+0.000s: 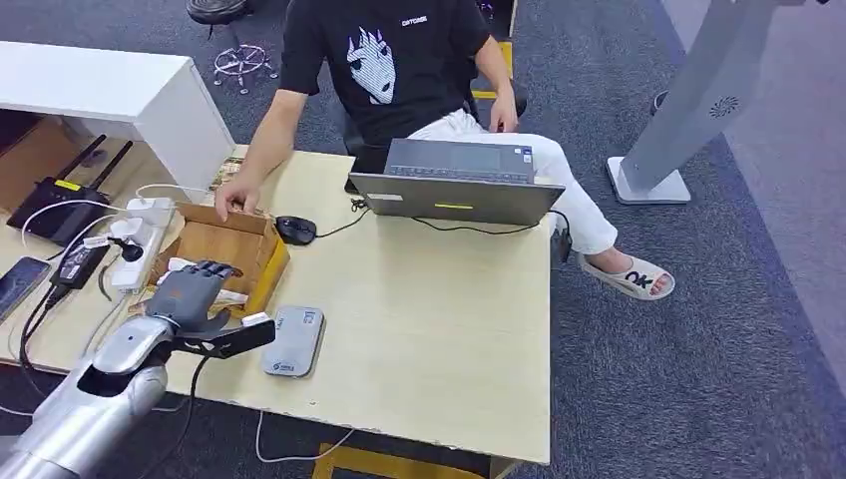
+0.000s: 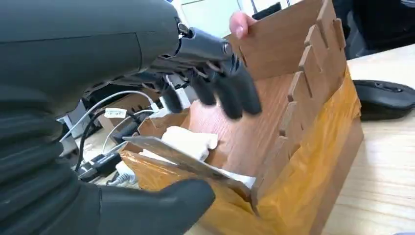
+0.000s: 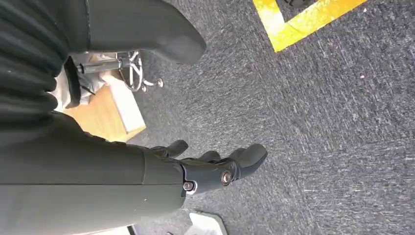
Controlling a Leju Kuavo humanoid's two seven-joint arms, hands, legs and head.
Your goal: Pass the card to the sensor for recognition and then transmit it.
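The card (image 2: 169, 152) lies tilted in the box (image 1: 224, 244), propped on white items, its near edge over the box's front wall. It is judged thin, light, stiff and smooth, so it is likely to slip; take it by the raised free edge, thumb under, fingers on top, with no flexing.

The left hand (image 1: 195, 289) hovers at the box's front rim, fingers apart, thumb low, holding nothing. The right hand (image 3: 215, 169) hangs over the carpet (image 3: 342, 122), fingers loosely curled around nothing.

The sensor (image 1: 294, 339), a flat grey unit, lies on the tabletop (image 1: 429, 309) at 4 to 5 o'clock from the box, just beside it. A person's hand (image 1: 234, 198) rests on the box's far wall at 12 o'clock. A mouse (image 1: 295, 230) and laptop (image 1: 454, 185) sit beyond, and a power strip (image 1: 140, 239) with cables sits at 9 o'clock. The tabletop is smooth pale wood.
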